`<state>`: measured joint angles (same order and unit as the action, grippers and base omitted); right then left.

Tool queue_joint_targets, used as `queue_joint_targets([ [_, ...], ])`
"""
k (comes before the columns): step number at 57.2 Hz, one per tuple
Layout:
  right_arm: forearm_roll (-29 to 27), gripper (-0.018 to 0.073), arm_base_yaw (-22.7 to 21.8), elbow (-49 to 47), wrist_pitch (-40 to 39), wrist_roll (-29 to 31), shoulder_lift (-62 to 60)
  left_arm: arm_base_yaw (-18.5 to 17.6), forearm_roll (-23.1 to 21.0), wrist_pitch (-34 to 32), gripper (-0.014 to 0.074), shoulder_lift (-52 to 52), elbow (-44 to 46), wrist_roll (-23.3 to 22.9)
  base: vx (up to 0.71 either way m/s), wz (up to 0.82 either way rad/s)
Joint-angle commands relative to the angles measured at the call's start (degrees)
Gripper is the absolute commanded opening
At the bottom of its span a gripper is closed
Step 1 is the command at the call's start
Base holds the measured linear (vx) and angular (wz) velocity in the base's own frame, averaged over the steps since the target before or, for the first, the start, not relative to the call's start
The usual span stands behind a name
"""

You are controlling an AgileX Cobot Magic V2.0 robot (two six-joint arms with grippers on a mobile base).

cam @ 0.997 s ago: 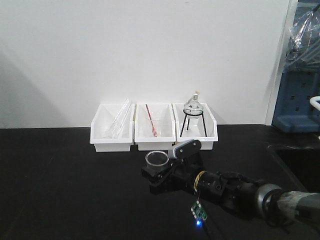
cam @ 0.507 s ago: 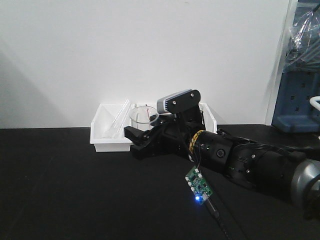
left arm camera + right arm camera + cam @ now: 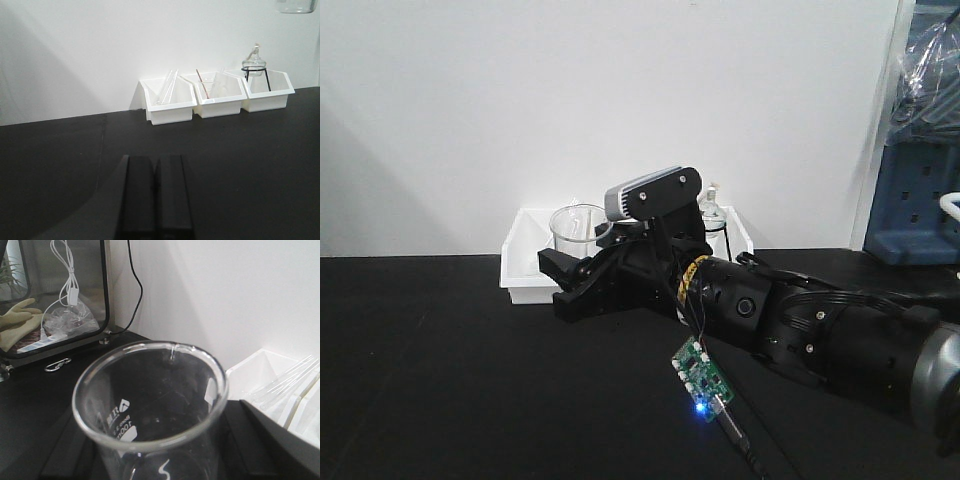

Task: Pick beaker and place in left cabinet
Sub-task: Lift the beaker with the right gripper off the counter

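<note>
On my front feed, starting at the left, the black tabletop (image 3: 420, 380) runs back to a white wall, and the leftmost white plastic bin (image 3: 523, 262) shows past the arm. Just in front of it the small clear glass beaker with a flared lip (image 3: 578, 230) is held upright, off the table. Its lower part is clamped between the black fingers of the right gripper (image 3: 570, 278). A grey wrist camera (image 3: 648, 192) rides on top, a round glass flask (image 3: 710, 208) peeks out behind, and a green circuit board with a blue light (image 3: 698, 385) dangles beneath the arm. Far right stands a blue plastic unit with holes (image 3: 918, 190). The right wrist feed looks into the beaker's mouth. To its left I see a black-framed glass case (image 3: 105, 290) holding a yellowish glove (image 3: 17, 322), a white cable (image 3: 67, 277) and a crumpled clear bag (image 3: 70, 317). A metal carabiner (image 3: 57, 365) lies in front of the case. To the right are long thin glass tubes (image 3: 290, 380). On the left wrist feed, the left gripper (image 3: 155, 160) has its two black fingers pressed together with nothing between them. It points at three bins in a row along the wall, and the beaker's base shows at the top right corner.
</note>
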<state>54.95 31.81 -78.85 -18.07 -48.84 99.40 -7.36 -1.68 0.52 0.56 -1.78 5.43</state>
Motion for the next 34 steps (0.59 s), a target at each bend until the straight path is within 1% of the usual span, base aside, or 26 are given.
queue_joint_targets([
  [1, -0.84, 0.0145, -0.25, -1.83, -2.48, -0.14, -3.35, -0.11, -0.42, -4.79, 0.0001, 1.2, -0.93, -0.17, 0.0, 0.0],
  [34, -0.7, 0.0145, -0.25, -1.83, -2.48, -0.14, -3.35, -0.11, -0.42, -4.79, 0.0001, 1.2, -0.93, -0.17, 0.0, 0.0],
])
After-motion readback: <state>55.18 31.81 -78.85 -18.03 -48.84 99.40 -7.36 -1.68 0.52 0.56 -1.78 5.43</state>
